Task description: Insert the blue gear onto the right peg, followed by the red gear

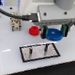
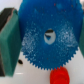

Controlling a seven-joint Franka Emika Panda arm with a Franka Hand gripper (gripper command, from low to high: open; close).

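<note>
In the wrist view the blue gear (image 2: 46, 37) is sitting between the two green pads (image 2: 8, 45) of the gripper (image 2: 46, 40), which are pressing on its toothed rim. The red gear (image 2: 60, 77) is lying just beside it. In the exterior view the gripper (image 1: 52, 33) is holding the blue gear (image 1: 56, 34) above the white table (image 1: 8, 63), the red gear (image 1: 33, 30) is lying to its left in that view, and the grey base plate (image 1: 40, 51) with its pegs (image 1: 45, 46) is lying nearer the camera.

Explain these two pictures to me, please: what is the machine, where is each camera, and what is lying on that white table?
It is a single robot arm with a two-fingered gripper. One picture comes from a camera off the arm, the other from a camera on its wrist looking down between the fingers. On the white table lie the red gear and a dark base plate with upright pegs. The fingers straddle the blue gear and hold it above the table.
</note>
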